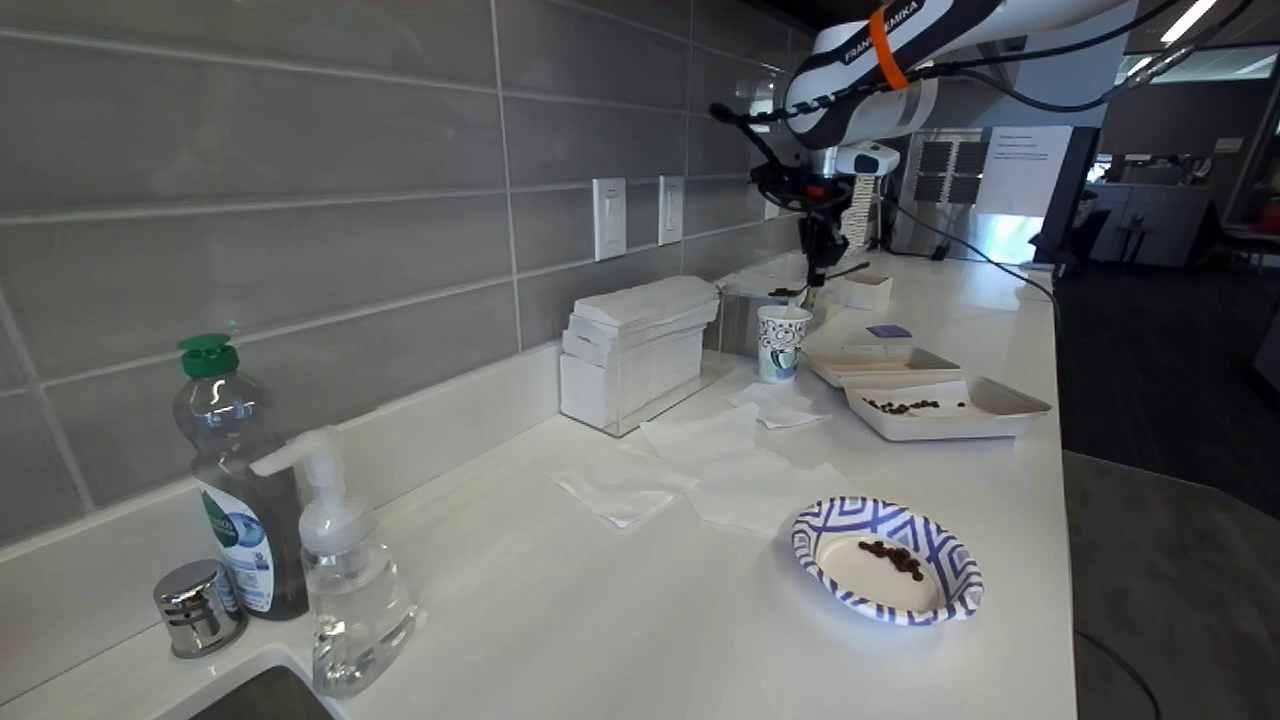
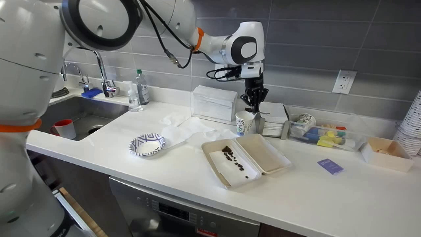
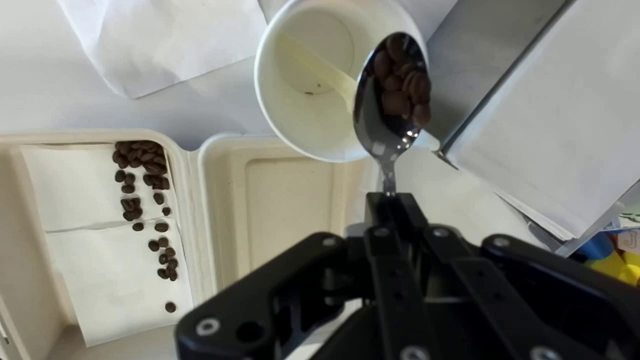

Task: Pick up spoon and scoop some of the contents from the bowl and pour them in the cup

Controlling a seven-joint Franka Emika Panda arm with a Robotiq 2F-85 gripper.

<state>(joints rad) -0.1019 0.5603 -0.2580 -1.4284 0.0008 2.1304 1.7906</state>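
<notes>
In the wrist view, the fingers (image 3: 376, 206) are hiding most of the handle of the spoon (image 3: 375, 131) — which is itself covering part of the rim of the cup (image 3: 315, 45) — and the border is cropping both cup and box of beans. By the back edge of the tabletop (image 2: 306, 194), a white stack (image 2: 408, 135) is running out of an exterior view. Toward the tabletop's far edge, print on a notice (image 1: 1025, 170) is looking too small to read.

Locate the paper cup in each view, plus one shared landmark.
In an exterior view: paper cup right of centre, mid-height.
In an exterior view: paper cup just right of centre, mid-height.
Wrist view: paper cup top centre, partly covered by spoon.
Landmark: open box of beans, near it in all three.
</notes>
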